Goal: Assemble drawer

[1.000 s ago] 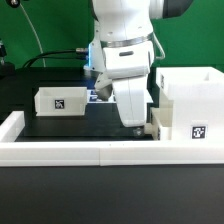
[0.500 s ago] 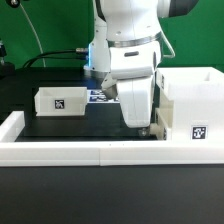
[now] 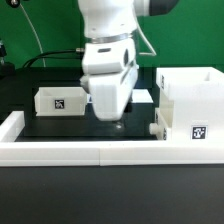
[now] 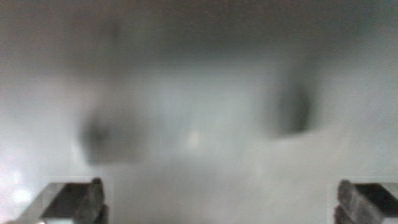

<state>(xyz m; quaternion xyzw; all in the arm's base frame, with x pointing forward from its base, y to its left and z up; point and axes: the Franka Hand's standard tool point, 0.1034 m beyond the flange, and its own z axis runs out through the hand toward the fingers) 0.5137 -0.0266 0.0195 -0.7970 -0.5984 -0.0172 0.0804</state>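
So the gripper hangs over the middle of the black bench, pointing down. In the wrist view, which is pretty smeared, its fingers sit wide apart with nothing between them, so it's released. The tall open-fronted box stands at the exterior view's right, right behind the low white border wall. One small tray sits at the left, well apart from the box.

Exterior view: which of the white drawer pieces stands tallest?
The big box at the exterior view's right edge. It rises well above the small low tray on the exterior view's left.
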